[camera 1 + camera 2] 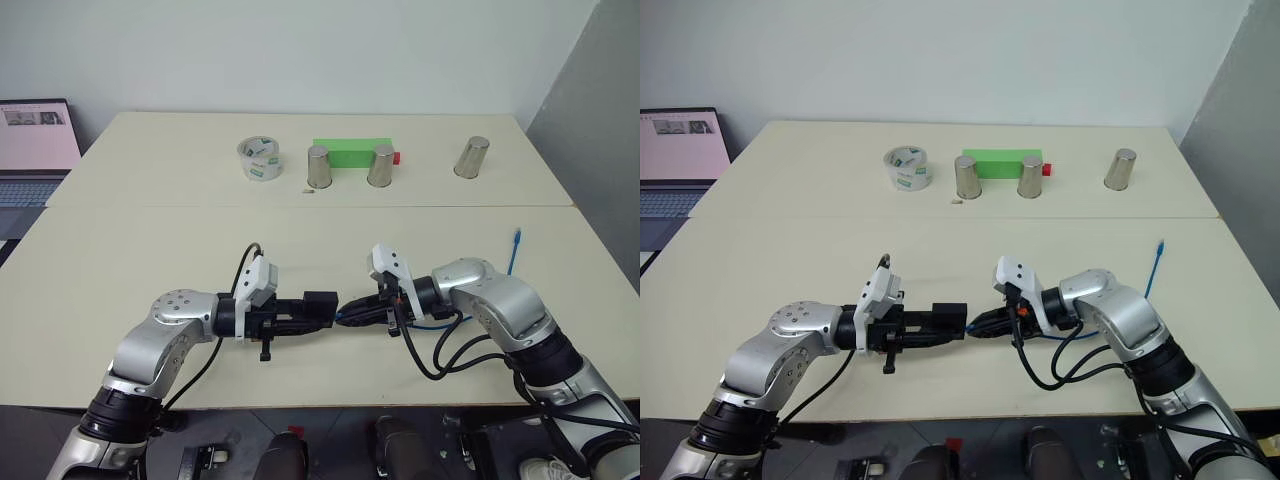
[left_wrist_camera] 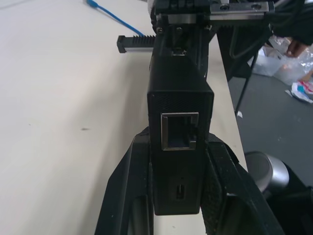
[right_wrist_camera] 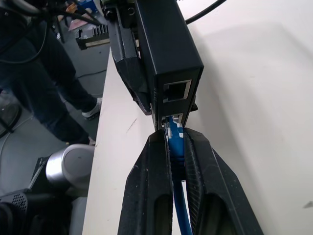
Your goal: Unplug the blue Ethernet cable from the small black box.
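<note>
Blue Ethernet cable [image 3: 175,142] plugged into matte-black box [image 3: 166,54].

The cream table [image 1: 150,240] carries a tape roll [image 1: 258,160], three metal cups [image 1: 319,167], a green block [image 1: 350,151], and the blue Ethernet cable [image 1: 514,250].

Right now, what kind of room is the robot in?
Probably an office or test lab. Plain cream tables stand against a white wall, a laptop sits open at the side, and practice things like metal cups and a tape roll are lined up.
</note>
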`<act>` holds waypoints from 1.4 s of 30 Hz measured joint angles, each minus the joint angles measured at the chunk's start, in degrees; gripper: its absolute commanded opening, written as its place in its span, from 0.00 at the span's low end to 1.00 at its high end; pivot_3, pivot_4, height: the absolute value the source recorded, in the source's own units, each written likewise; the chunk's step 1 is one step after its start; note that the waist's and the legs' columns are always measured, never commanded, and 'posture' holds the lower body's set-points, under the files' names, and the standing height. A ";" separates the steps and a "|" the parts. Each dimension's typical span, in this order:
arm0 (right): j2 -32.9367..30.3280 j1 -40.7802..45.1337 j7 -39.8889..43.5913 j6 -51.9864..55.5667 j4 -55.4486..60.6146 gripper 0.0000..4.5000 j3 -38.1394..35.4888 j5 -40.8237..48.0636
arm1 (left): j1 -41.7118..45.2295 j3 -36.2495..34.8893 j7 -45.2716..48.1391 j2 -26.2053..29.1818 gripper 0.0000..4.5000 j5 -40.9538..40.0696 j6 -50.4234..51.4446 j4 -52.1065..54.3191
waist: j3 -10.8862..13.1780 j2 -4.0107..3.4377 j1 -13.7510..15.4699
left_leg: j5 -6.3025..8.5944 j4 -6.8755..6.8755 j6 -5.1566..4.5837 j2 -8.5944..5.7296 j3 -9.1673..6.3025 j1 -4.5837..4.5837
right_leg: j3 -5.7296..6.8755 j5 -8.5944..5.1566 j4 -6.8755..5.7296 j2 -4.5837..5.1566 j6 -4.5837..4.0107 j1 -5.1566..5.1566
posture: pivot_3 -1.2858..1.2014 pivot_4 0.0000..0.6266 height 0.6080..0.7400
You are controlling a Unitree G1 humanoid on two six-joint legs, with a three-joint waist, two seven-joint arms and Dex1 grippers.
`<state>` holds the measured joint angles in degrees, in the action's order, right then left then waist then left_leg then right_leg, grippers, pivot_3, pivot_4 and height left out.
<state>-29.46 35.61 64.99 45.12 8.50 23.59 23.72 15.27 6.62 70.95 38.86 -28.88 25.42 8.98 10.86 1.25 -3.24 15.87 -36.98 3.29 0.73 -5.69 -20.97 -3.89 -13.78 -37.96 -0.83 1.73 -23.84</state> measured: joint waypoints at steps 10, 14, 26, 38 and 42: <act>-6.00 -0.19 0.90 -2.84 -4.38 0.01 -2.33 -2.34 | -2.16 -0.30 1.06 4.19 0.18 2.69 -2.10 -1.70 | 0.01 -0.01 0.00 | 0.00 0.02 -0.01 0.01 0.03 -0.01 | -0.01 -0.01 0.01 -0.01 -0.01 -0.04 | 0.52 0.24 1.00; -0.82 1.81 -9.77 -11.67 -15.29 0.01 -5.44 -8.78 | -2.04 -1.83 -0.96 3.33 0.18 3.06 -2.56 -3.94 | 0.00 0.00 -0.17 | 0.00 -0.03 -0.01 0.00 0.15 -0.01 | -0.10 0.02 -0.06 0.00 0.03 -0.08 | 0.52 0.24 1.00; 5.11 6.56 -29.53 -31.85 -40.35 0.60 -12.96 -19.76 | 0.89 -6.38 -13.39 -3.59 0.18 5.11 -5.08 -9.93 | 0.01 -0.01 0.06 | 0.01 0.01 -0.01 -0.02 0.13 -0.29 | -0.11 0.21 -0.02 0.04 -0.25 -0.30 | 0.52 0.24 1.00; -0.40 0.21 -11.48 -16.35 -3.29 0.88 -13.97 -4.27 | 13.96 -16.09 -42.87 -13.02 0.18 16.37 -25.25 -35.62 | 0.00 -0.01 0.46 | 0.00 -0.08 0.01 -0.04 -0.08 -0.27 | 0.06 0.22 -0.06 0.06 -0.19 -0.22 | 0.52 0.24 1.00; 0.83 0.99 -12.48 -15.49 -1.36 0.88 -12.07 -4.92 | 18.13 -17.18 -46.86 -14.50 0.18 18.12 -33.32 -45.83 | 0.00 -0.01 0.63 | -0.01 -0.10 0.02 -0.09 -0.04 -0.28 | 0.03 0.28 -0.03 0.09 -0.12 -0.22 | 0.52 0.24 1.00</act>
<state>-28.63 36.60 52.51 29.63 7.15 11.52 18.80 33.40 -10.56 24.09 24.36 -10.76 -7.90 -36.85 10.87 1.24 -2.61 15.86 -37.07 3.31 0.64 -5.73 -21.26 -3.86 -13.50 -38.00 -0.74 1.61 -24.05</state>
